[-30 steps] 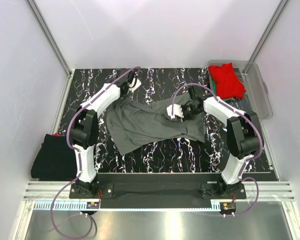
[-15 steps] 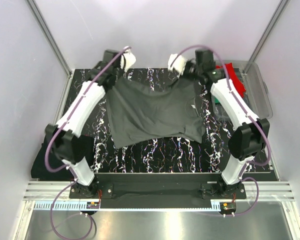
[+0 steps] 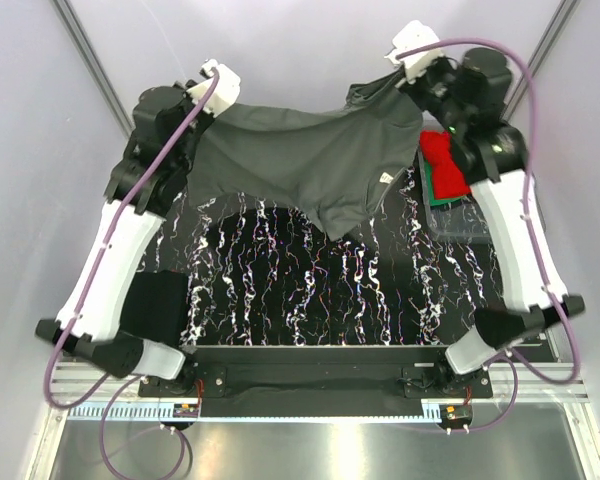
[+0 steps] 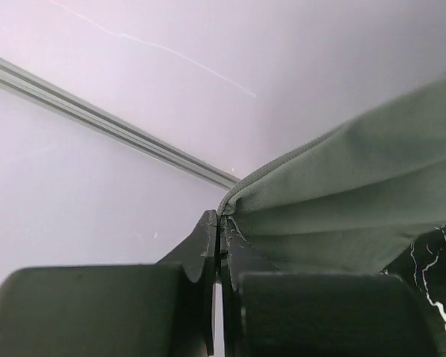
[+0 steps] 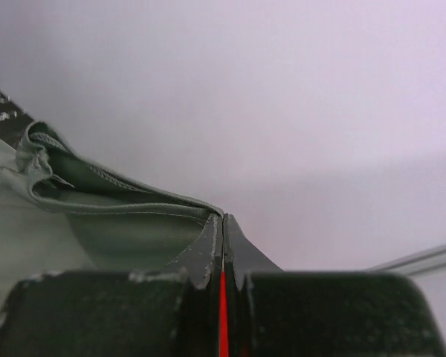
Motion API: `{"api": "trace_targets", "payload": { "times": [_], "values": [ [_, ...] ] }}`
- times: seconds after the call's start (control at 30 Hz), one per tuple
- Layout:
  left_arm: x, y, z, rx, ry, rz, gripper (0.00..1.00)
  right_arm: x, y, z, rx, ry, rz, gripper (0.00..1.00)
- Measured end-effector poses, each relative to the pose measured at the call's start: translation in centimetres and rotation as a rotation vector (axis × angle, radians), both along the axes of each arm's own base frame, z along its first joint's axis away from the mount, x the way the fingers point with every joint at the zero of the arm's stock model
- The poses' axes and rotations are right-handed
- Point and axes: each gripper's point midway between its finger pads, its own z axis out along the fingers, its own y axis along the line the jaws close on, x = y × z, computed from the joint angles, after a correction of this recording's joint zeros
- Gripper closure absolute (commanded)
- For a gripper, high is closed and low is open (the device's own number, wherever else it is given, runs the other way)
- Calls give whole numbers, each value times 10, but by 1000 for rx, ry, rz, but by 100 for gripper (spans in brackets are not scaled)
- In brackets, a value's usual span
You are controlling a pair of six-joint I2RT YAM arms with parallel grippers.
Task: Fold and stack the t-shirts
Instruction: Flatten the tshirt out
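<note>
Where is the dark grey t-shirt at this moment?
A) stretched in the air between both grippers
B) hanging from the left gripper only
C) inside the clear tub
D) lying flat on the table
A: the left gripper and the right gripper each pinch an edge of the dark grey t-shirt, which hangs spread above the table.

No legible text, number, brand or sign in any of the three views.

Only candidate: a small pale mark (image 3: 383, 178) on the dark grey t-shirt (image 3: 300, 160), just right of centre in the upper half of the top view. It is too small to read, and whether it is a label or a print cannot be told.

Both wrist views show the same cloth close up, at its hems and seams. No lettering appears on it there.
</note>
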Motion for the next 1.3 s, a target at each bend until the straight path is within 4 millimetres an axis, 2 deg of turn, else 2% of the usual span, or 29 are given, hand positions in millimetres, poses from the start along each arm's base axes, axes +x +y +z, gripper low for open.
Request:
{"api": "trace_targets", "payload": {
  "times": [0.07,0.17,0.3,0.37,0.47,0.53,0.57,0.63,0.73,0.83,1.0,1.07,1.13,1.23,1.3],
  "values": [
    [-15,-2,9,-7,-29,-21,100,-25,-6,23,39,-39,0,100],
    [-43,-2,28,-29,-85,-56,100,-72,-14,60,93,-106,23,100],
    [-85,9,65,-73,-196,-85,100,-137,-27,113,145,-210,70,100],
    [-106,17,82,-86,-249,-95,100,-165,-33,133,157,-257,94,100],
    [-131,28,99,-105,-312,-105,100,-197,-41,150,165,-297,117,100],
    [-150,34,108,-118,-349,-125,100,-213,-45,151,162,-302,123,100],
    [-152,34,108,-118,-351,-128,100,-218,-47,148,158,-296,124,100],
    [-160,36,104,-113,-355,-139,100,-221,-46,138,144,-278,130,100],
    [-158,35,93,-86,-329,-145,100,-208,-43,110,100,-216,126,100],
    [-139,26,75,-37,-267,-146,100,-176,-34,74,33,-136,118,100],
    [-111,11,50,10,-177,-160,100,-131,-20,39,-33,-43,112,100],
    [-109,8,46,17,-159,-169,100,-125,-19,35,-42,-32,108,100],
    [-115,10,48,14,-166,-176,100,-128,-21,39,-42,-44,104,100],
    [-133,17,59,-5,-204,-184,100,-147,-28,60,-25,-103,101,100],
    [-147,22,66,-30,-235,-192,100,-167,-35,74,-7,-144,100,100]
  ]
}}
